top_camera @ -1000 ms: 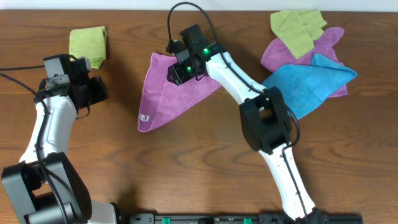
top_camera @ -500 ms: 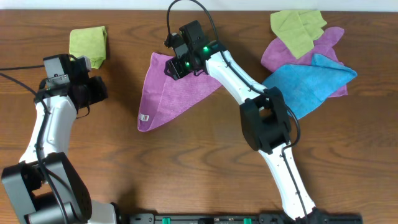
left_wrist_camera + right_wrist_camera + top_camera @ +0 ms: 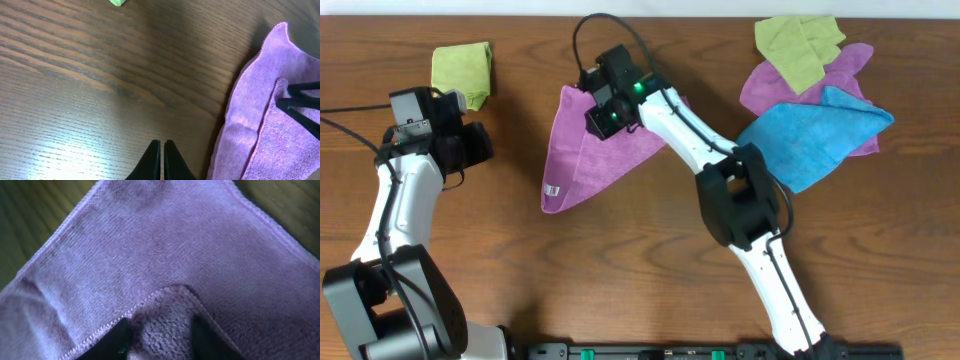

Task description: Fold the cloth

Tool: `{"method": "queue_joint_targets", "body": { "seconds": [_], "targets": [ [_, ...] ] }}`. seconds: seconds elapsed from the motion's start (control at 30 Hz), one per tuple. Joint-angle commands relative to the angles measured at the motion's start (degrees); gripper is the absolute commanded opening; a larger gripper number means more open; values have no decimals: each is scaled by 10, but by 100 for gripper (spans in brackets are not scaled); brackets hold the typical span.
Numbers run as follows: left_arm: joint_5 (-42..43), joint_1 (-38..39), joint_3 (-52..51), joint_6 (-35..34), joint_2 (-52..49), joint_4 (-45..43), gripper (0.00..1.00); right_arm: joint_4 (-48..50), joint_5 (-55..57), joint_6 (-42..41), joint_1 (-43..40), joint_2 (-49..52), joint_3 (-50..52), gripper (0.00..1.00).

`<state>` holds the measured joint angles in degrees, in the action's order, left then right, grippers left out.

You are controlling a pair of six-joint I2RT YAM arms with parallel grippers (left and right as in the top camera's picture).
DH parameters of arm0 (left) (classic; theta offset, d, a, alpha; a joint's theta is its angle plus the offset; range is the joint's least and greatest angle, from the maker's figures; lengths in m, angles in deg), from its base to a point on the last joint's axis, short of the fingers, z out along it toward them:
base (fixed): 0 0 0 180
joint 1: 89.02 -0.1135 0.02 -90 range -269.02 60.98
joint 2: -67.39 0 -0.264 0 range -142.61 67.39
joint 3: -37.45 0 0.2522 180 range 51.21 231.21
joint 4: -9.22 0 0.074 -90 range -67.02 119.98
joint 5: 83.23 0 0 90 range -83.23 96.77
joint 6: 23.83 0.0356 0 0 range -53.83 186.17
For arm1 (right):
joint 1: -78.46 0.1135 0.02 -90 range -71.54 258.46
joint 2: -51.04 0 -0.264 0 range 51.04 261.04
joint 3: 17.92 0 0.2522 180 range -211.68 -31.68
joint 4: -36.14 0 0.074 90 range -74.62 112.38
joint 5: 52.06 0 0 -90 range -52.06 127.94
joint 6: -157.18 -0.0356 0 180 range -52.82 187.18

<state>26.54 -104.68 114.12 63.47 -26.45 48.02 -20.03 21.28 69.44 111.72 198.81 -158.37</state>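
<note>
The cloth is a purple towel lying folded into a rough triangle, with a white tag at its lower left tip. My right gripper is down on its upper part. In the right wrist view the gripper has a folded-over corner of the cloth filling the space between its two fingers. My left gripper hovers left of the cloth with nothing in it. The left wrist view shows its jaws pressed together over bare wood, the cloth's edge to the right.
A folded green cloth lies at the back left. A pile at the back right holds a green cloth, a second purple cloth and a bright blue cloth. The right arm stretches across the table's middle.
The right gripper has shifted a little left along the cloth's upper part and its jaws have narrowed onto the folded corner. The left arm has stayed still.
</note>
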Motion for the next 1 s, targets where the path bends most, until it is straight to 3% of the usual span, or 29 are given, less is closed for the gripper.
{"method": "queue_joint_targets", "body": {
  "seconds": [0.0,0.13,0.47,0.57,0.63,0.97],
  "targets": [
    [6,-1,-2,10,13,-2,6,-3,28,8,8,11,-7,21],
    [6,-1,-2,10,13,-3,6,-5,32,-9,7,11,-7,1],
    [-5,-1,-2,11,13,-5,6,-48,28,-31,7,8,-57,2],
    [-5,-1,-2,11,13,-5,6,-57,28,-31,7,8,-83,6],
    [-5,-1,-2,11,13,-6,6,-58,28,-30,6,8,-88,1],
    [-5,-1,-2,11,13,-9,6,-98,27,-31,7,7,-95,1]
  ]
}}
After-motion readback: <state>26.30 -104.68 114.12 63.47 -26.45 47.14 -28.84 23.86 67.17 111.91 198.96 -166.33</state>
